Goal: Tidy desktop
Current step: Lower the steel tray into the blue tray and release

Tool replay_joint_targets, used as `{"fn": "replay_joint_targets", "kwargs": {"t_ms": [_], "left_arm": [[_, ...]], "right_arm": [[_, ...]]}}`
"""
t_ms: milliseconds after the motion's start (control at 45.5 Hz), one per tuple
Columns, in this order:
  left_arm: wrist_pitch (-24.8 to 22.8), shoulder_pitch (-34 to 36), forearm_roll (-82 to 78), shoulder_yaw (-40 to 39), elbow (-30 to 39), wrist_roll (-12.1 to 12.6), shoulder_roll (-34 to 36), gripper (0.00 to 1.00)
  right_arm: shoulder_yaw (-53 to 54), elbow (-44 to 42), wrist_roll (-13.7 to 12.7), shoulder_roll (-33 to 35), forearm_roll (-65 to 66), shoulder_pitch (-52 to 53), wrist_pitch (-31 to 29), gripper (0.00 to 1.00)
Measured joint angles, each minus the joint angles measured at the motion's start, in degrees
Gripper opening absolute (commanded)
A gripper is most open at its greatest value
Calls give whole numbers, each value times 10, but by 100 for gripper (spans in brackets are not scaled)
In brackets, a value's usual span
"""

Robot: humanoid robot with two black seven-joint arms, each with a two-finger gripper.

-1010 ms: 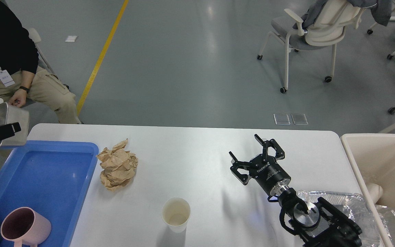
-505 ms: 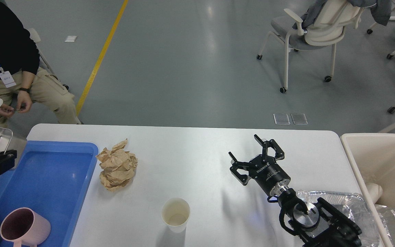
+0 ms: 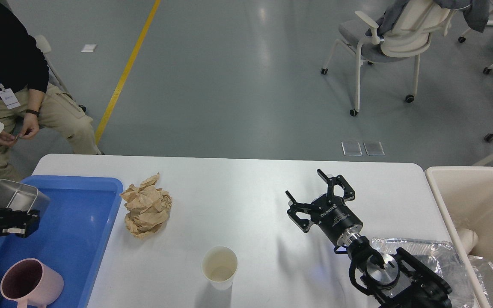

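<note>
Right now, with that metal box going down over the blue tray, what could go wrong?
The left gripper holds the steel container tilted near the far left corner of the blue tray; let go that way, it might tip or catch the rim. The pink mug stands near that arm and could be knocked. The right gripper hangs open above the desktop; a sweep left toward the crumpled paper could topple the paper cup.

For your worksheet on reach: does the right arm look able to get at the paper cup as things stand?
Probably yes: the right gripper hangs open over bare desktop, and nothing stands between it and the paper cup.
</note>
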State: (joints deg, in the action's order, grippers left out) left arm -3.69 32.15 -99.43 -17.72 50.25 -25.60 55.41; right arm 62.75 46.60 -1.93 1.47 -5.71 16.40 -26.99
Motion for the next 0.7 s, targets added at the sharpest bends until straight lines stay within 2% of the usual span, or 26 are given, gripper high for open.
{"fn": "replay_joint_targets", "kwargs": {"t_ms": [110,242,329,351,417,549,703], "left_arm": [[0,1,-1,1,-27,0,-29,5],[0,1,-13,1,-49,0,-49,11],[0,2,-14,1,-54,0,-59,30],[0,2,-12,1,-55,0,-63,39],[1,2,-5,-4,-64,2,-79,50],[3,2,34,-9,-77,26,-99,82],[4,2,100,-10,-79,41,-108,91]], "right_arm": [[0,0,0,0,0,0,0,100],[-1,0,0,-1,0,0,0,100],[-1,0,0,-1,0,0,0,100],[-1,0,0,-1,0,0,0,100],[-1,0,0,-1,0,0,0,100],[-1,-1,0,2,0,-1,0,100],[-2,-1,0,2,0,-1,0,100]]}}
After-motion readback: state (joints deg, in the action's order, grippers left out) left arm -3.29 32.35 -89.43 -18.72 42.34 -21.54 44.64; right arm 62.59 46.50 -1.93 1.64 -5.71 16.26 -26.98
